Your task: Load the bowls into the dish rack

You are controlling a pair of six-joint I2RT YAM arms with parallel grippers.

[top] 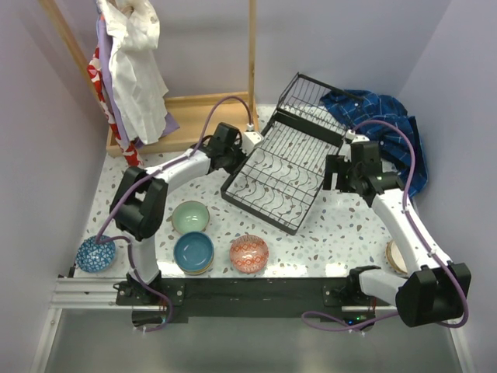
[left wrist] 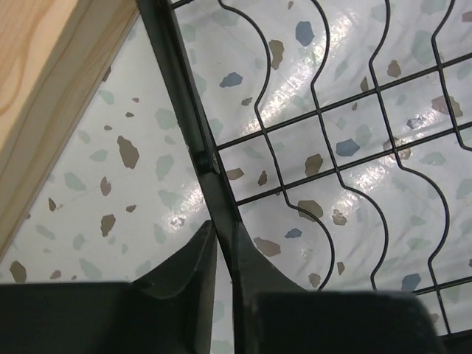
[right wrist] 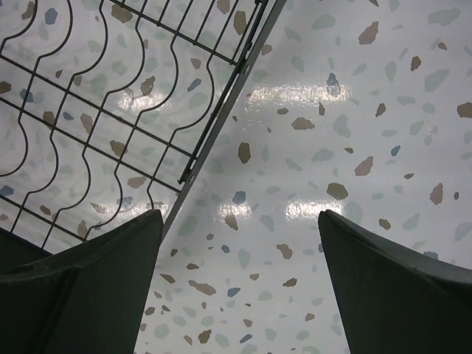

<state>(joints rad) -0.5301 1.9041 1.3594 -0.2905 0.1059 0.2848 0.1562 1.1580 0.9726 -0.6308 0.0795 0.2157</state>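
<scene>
While the dish rack point(top: 283, 175) lies mid-counter, its end panel point(top: 311, 97) tilted up at 1 o'clock, the bowls sit apart from it. The pale green bowl point(top: 190, 216), teal blue bowl point(top: 193, 251) and red-orange bowl point(top: 249, 253) are at its 7 o'clock. The dark blue speckled bowl point(top: 96, 254) is out toward 8, and a beige bowl point(top: 396, 256) at 4 is half hidden by the right arm. The left arm's fingers point(left wrist: 206, 247) are clenched on the rack's 10 o'clock rim. The right arm's fingers point(right wrist: 110, 258) stand released just beside its 3 o'clock rim, over the speckled counter point(top: 334, 233).
</scene>
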